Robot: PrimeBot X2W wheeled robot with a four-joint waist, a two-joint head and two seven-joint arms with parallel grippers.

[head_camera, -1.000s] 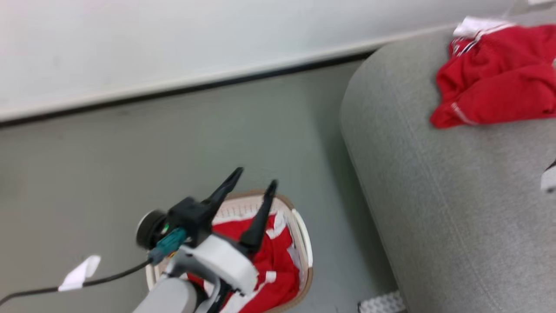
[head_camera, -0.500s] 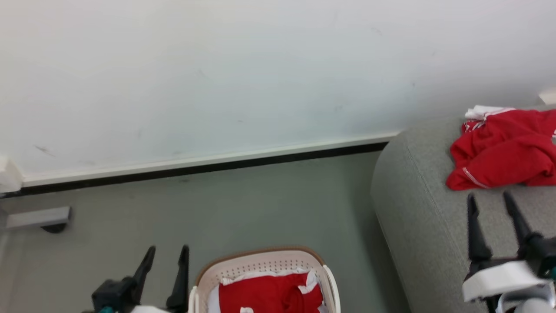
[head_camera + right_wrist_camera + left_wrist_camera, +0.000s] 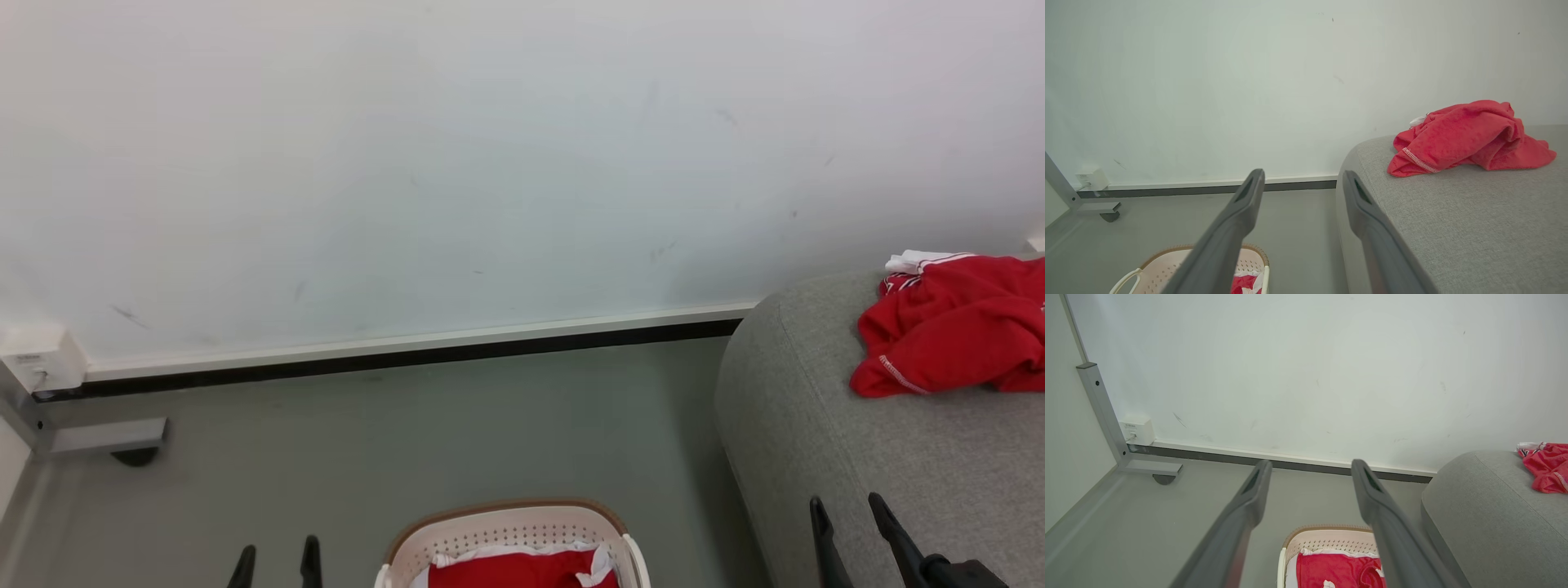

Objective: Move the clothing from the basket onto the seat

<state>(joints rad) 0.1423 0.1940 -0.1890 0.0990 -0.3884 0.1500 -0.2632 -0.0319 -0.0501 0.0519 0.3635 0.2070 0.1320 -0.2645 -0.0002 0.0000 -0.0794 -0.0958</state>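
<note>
The off-white perforated basket [image 3: 506, 527] with a brown rim stands on the floor at the bottom of the head view, with red clothing [image 3: 522, 570] and white trim inside it. More red clothing [image 3: 951, 335] lies bunched on the grey seat [image 3: 857, 457] at the right. My left gripper [image 3: 275, 558] is open and empty, just left of the basket. My right gripper [image 3: 849, 513] is open and empty over the seat's front part. The left wrist view looks toward the wall, with the basket [image 3: 1327, 541] at its bottom edge; the right wrist view shows the red heap [image 3: 1466, 139] on the seat [image 3: 1474, 228].
A white wall with a dark skirting strip [image 3: 392, 355] runs behind the grey floor. At the far left a grey metal frame leg [image 3: 90, 437] with a foot stands by a white wall box [image 3: 41, 359].
The head camera has tilted up, so the whole picture has shifted down. Both grippers have dropped toward the bottom edge; the left one has come off the basket. Both stayed open.
</note>
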